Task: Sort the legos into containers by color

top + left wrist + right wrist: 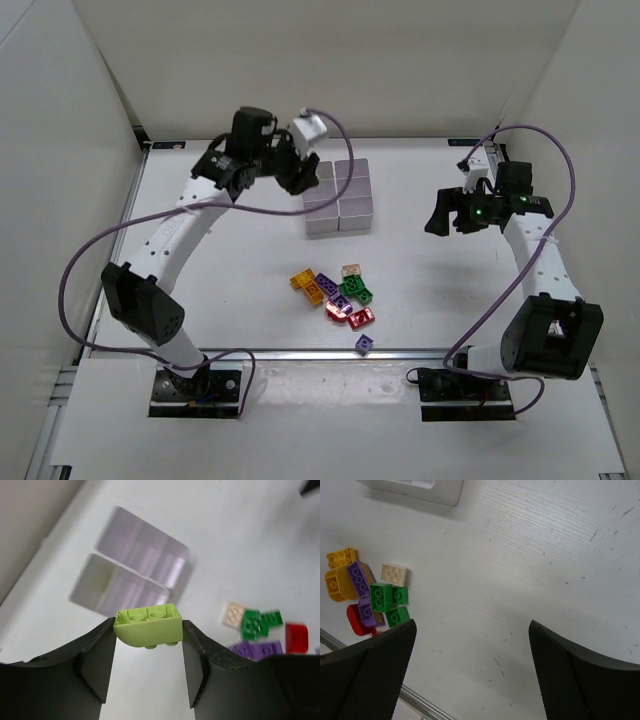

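Bright, even, diffuse light throughout; soft faint shadows on white counter; left wrist view: containers smeared, blurred, lime lego sharp; right wrist view crisp

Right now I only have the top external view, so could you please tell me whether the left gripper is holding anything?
Observer: Yes, the left gripper is shut on a yellow-green brick.
Operator: How is it held?
Observer: By its two short ends, one finger on each, with the studs facing the wrist.
Operator: And the right gripper?
Observer: The right gripper is open and empty, with only bare table between its fingers.
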